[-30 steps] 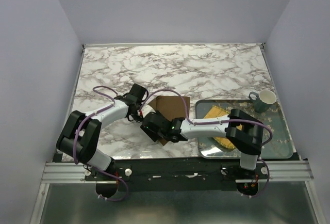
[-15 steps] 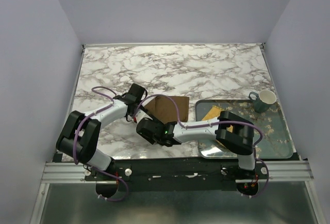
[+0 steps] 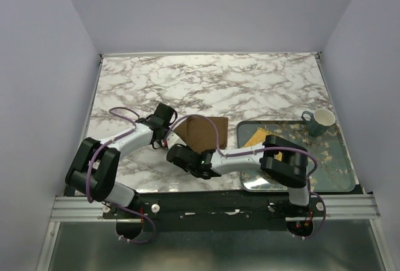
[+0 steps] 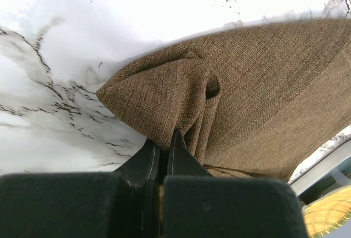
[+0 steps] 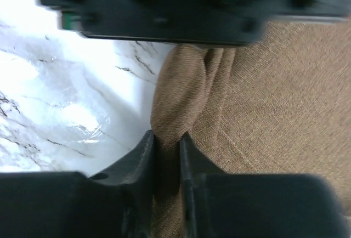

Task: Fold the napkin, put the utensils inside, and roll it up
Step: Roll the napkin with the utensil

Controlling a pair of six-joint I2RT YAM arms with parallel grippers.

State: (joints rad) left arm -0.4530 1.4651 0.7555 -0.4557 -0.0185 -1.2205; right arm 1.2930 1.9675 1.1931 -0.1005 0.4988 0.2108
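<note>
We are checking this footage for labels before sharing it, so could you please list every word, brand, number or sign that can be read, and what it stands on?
None can be read in any view.
The napkin, mug, tray and table show no lettering.
The green light on the right arm is only a lamp.
The dark housing atop the right wrist view is too blurred to tell.

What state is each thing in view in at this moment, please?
napkin: partly folded over, bunched where it is gripped, not yet rolled
left hand: shut on the napkin's folded corner
right hand: shut on a napkin fold
mug: upright at the tray's far right corner
bamboo mat: lying on the tray
</note>
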